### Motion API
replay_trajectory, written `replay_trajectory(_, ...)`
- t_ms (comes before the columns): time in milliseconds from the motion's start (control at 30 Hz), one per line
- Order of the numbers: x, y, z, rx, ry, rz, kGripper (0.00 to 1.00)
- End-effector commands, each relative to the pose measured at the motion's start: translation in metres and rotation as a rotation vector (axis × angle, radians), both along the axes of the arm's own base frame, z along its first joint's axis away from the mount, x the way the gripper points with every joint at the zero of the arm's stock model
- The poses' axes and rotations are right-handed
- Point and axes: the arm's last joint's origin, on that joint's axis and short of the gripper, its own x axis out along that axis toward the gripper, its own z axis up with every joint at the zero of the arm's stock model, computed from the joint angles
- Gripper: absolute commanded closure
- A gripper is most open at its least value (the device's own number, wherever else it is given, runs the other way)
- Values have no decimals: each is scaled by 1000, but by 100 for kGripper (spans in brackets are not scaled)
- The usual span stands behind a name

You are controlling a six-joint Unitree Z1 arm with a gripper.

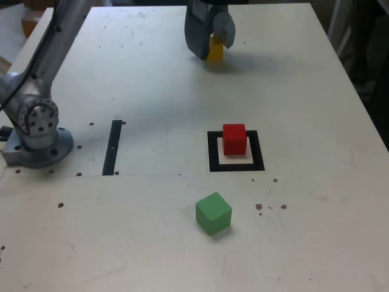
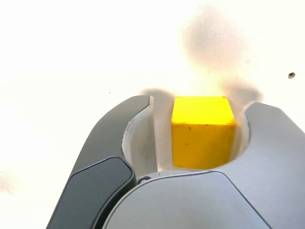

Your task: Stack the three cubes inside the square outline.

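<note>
Presently, near the tabletop's (image 1: 304, 73) far edge, the gripper (image 2: 198, 124) straddles the yellow cube (image 2: 202, 131), jaws partly open, a gap visible on one side. Red cube (image 1: 234, 139) sits inside the square outline (image 1: 213, 152); green cube (image 1: 213, 213) lies nearer the front edge.

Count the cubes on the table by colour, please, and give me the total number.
Red cube: 1, inside the square outline
Yellow cube: 1, between the jaws of the gripper
Green cube: 1, on the table, outside the outline
Total: 3 cubes
</note>
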Motion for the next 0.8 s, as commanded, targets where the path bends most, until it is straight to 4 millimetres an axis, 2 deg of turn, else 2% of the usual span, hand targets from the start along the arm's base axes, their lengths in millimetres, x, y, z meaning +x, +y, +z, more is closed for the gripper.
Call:
replay_trajectory(0,1,0,-2,-4,-4,2,67)
replay_trajectory(467,1,-9,10,-32,-14,-54,72)
replay_trajectory(633,2,-19,24,-24,-25,-84,73)
replay_trajectory(767,6,-37,45,1,-47,-142,75)
